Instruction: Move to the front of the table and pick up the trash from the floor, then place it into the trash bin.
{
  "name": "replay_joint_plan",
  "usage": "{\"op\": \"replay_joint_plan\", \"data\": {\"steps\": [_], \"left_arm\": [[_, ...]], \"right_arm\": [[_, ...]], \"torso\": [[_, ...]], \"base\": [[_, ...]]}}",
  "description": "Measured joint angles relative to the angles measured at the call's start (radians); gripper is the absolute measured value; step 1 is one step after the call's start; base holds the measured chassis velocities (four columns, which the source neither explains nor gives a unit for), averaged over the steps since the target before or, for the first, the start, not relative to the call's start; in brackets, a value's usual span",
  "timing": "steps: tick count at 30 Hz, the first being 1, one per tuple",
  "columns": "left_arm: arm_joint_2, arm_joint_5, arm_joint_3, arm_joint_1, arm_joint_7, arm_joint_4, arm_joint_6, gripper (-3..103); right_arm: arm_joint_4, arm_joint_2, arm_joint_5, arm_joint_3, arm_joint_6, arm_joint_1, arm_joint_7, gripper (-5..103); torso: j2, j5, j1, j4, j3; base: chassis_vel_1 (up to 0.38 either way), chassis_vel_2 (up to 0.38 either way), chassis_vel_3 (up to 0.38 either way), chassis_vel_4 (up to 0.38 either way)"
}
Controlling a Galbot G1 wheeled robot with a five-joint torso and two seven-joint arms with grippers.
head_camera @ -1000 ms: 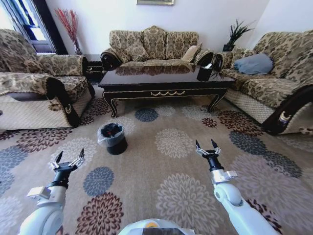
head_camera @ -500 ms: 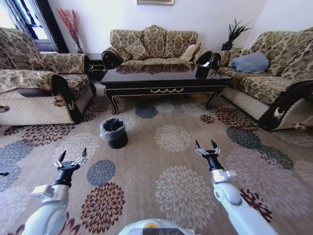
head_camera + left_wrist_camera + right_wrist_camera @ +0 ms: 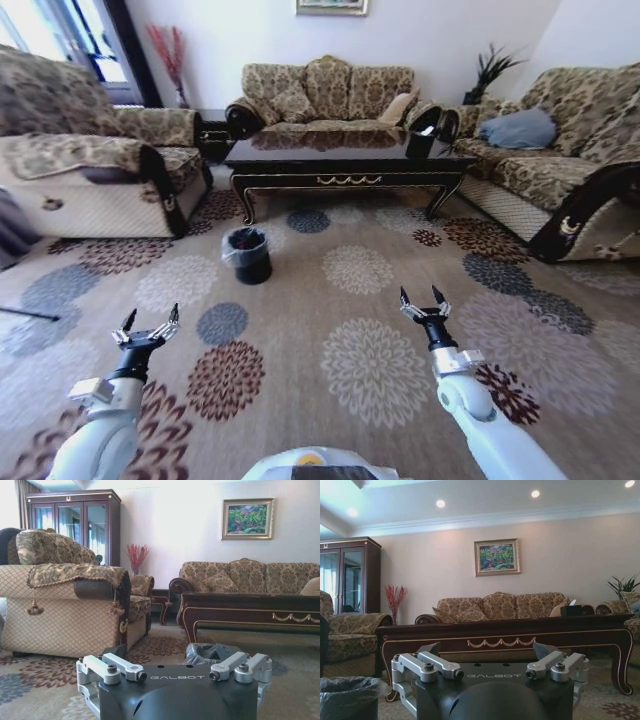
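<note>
The dark glossy table (image 3: 345,160) stands ahead on the patterned floor (image 3: 370,360), between the sofas. The black trash bin (image 3: 248,255) with its clear liner sits on the carpet left of the table's front, far beyond both arms. My left gripper (image 3: 147,325) hangs open and empty low on the left; my right gripper (image 3: 424,298) hangs open and empty low on the right. The left wrist view looks over the left gripper (image 3: 172,655) at the bin (image 3: 207,652) and table (image 3: 250,610). The right wrist view has the table (image 3: 505,630) and bin (image 3: 347,695). The trash bin is in view.
Patterned sofas flank the carpet on the left (image 3: 90,170), at the back (image 3: 330,90) and on the right (image 3: 570,160). A black box (image 3: 420,145) stands on the table's right end. A thin dark object (image 3: 25,314) lies at the left edge.
The whole head view has shifted: the camera moved, so table and bin now look smaller and farther off, sitting more to the right. Both grippers hold the same open pose.
</note>
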Motion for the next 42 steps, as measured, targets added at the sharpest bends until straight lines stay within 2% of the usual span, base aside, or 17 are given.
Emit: {"op": "replay_joint_plan", "data": {"steps": [5,30,42], "left_arm": [[-0.002,0.007,0.006,-0.002,0.002,0.002,-0.002,100],[-0.003,0.037,0.014,0.012,0.004,-0.004,-0.007,100],[-0.011,0.051,0.022,0.016,0.004,-0.013,-0.012,100]], "right_arm": [[-0.001,0.001,0.000,0.005,0.003,-0.004,0.000,100],[-0.017,0.004,0.000,0.019,0.028,-0.009,-0.009,100],[-0.019,0.004,0.006,0.029,0.060,-0.015,-0.031,100]], "torso": [[0.000,0.0001,0.000,-0.0008,0.000],[0.000,0.0002,0.000,-0.0005,0.000],[0.000,-0.0002,0.000,-0.0004,0.000]], "base": [[0.208,-0.201,-0.197,0.199],[0.195,-0.204,-0.190,0.201],[0.021,-0.021,-0.024,0.028]]}}
